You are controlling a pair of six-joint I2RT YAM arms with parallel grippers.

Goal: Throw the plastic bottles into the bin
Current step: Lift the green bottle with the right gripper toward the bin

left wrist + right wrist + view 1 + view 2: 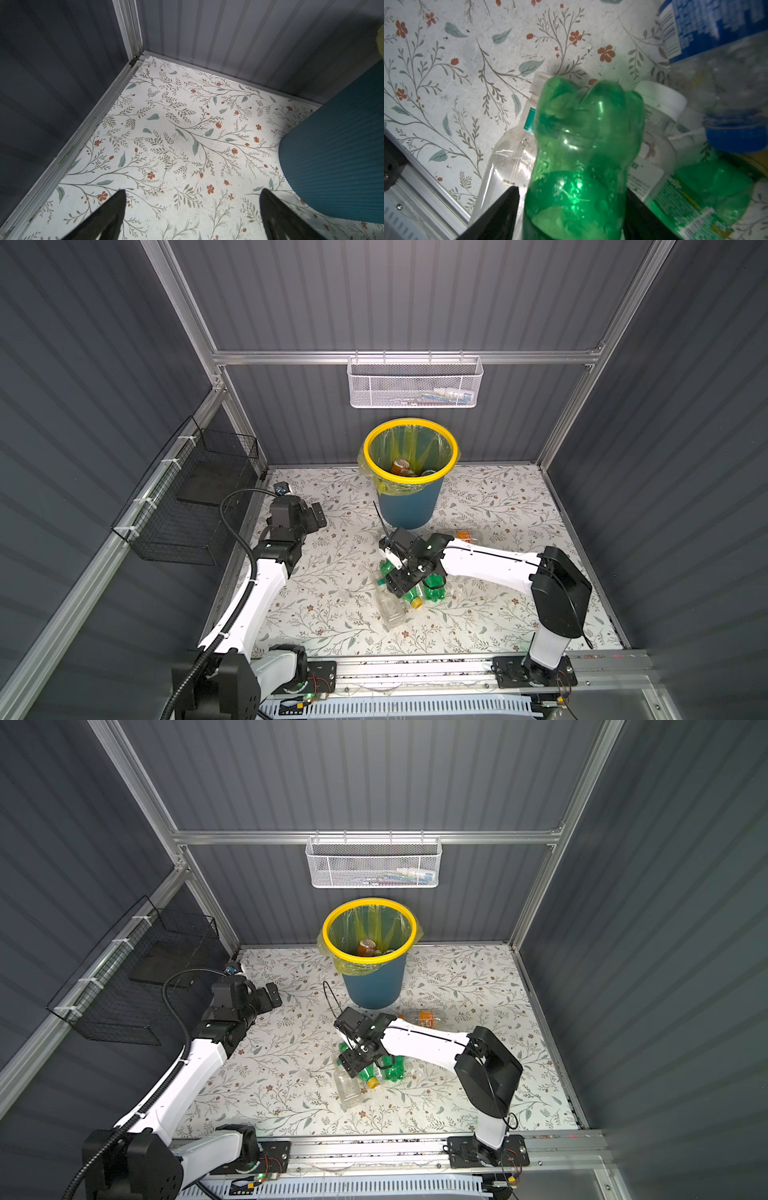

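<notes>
The right gripper point(572, 191) is holding a green bottle point(583, 135) up over other bottles point(390, 610) in the middle of the bench point(324, 614), near the bin point(409, 506). I cannot tell if it is squeezing tight, so the slippery bottle could be popping out. The left gripper point(192, 193) is hanging wide and empty. The right arm point(486, 564) is hiding some bottles.

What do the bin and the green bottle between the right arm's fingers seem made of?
Bin: probably matte dark-blue plastic, finely ribbed wall; thin translucent yellow-green film liner. Green bottle: thin glossy translucent plastic, judging by bright highlights and its moulded lobed base.
</notes>
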